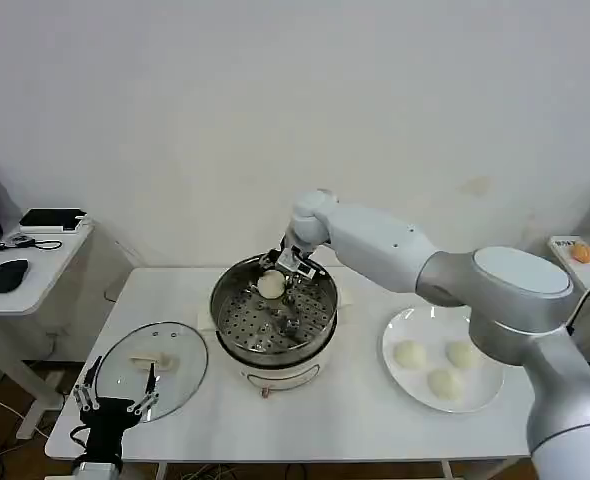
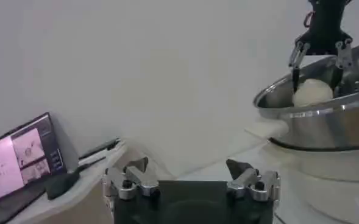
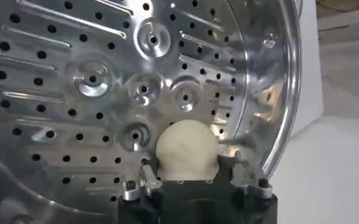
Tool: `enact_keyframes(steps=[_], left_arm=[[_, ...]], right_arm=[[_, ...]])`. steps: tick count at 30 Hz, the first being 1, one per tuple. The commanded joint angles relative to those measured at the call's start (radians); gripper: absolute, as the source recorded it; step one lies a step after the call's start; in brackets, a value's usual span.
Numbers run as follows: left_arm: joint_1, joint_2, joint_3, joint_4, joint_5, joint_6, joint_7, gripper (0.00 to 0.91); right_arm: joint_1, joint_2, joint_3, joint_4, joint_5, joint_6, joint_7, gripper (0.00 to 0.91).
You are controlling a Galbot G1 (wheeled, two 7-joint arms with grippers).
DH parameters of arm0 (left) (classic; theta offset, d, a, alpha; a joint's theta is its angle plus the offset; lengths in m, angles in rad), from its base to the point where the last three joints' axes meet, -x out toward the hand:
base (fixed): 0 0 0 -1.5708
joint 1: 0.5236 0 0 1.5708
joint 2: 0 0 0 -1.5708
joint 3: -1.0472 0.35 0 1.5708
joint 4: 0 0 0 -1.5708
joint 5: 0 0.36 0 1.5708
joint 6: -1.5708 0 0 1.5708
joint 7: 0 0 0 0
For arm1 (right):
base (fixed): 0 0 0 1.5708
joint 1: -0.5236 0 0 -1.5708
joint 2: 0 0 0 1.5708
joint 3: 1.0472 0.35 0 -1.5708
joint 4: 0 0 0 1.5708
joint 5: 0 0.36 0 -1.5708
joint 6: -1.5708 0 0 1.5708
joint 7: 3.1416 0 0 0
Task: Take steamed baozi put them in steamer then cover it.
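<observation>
My right gripper [image 1: 273, 283] is open around one cream-white baozi [image 1: 271, 287] and lets go of it inside the far side of the shiny steamer [image 1: 219, 303]. In the right wrist view the baozi [image 3: 187, 148] sits between the fingers [image 3: 149, 173] above the steamer's perforated floor [image 3: 94, 79]. The left wrist view shows that same baozi [image 2: 313, 92] at rim height of the steamer [image 2: 325, 119]. Three more baozi [image 1: 409, 353] lie on the white plate [image 1: 391, 335] to the right. My left gripper [image 1: 115, 402] is parked open near the table's front left corner.
The round glass lid [image 1: 155, 365] lies flat on the table left of the steamer, just beyond the left gripper. A side table [image 1: 35, 265] with a mouse and a phone stands at the far left. A laptop [image 2: 24, 159] shows in the left wrist view.
</observation>
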Motion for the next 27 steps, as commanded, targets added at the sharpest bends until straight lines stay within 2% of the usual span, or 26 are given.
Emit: enact_keyframes(steps=[1,5,9,10,12,13,14,19,23,27], left_arm=[[0.0,0.002,0.001,-0.001,0.0,0.001,0.0,0.907],[-0.006,0.005,0.01,0.0,-0.001,0.001,0.001,0.907],[-0.008,0.02,0.017,-0.001,-0.01,0.004,0.003,0.907],[-0.009,0.023,0.017,0.0,-0.012,0.005,0.004,0.907],[-0.014,0.036,0.017,0.004,-0.028,0.009,0.005,0.907],[-0.019,0.045,0.015,0.006,-0.04,0.012,0.005,0.907],[-0.023,0.049,0.011,0.009,-0.058,0.016,0.005,0.907],[-0.047,0.099,-0.017,0.01,-0.117,0.035,0.005,0.907],[-0.063,0.148,-0.051,0.005,-0.188,0.054,0.006,0.907],[-0.077,0.161,-0.05,0.019,-0.194,0.053,0.005,0.907]], right_arm=[[0.036,-0.031,0.008,0.056,0.091,-0.015,0.0,0.907],[0.106,-0.099,-0.025,0.172,0.221,-0.116,-0.022,0.907],[0.212,-0.254,-0.086,0.374,0.415,-0.295,-0.02,0.907],[0.221,-0.261,-0.089,0.391,0.427,-0.327,-0.016,0.907],[0.275,-0.387,-0.131,0.495,0.5,-0.441,0.005,0.907],[0.286,-0.416,-0.141,0.525,0.519,-0.466,0.007,0.907],[0.318,-0.478,-0.169,0.567,0.536,-0.51,0.013,0.907],[0.411,-0.698,-0.295,0.715,0.56,-0.623,0.018,0.907],[0.444,-0.884,-0.41,0.821,0.553,-0.667,0.029,0.907],[0.366,-1.001,-0.4,0.871,0.533,-0.701,0.052,0.907]])
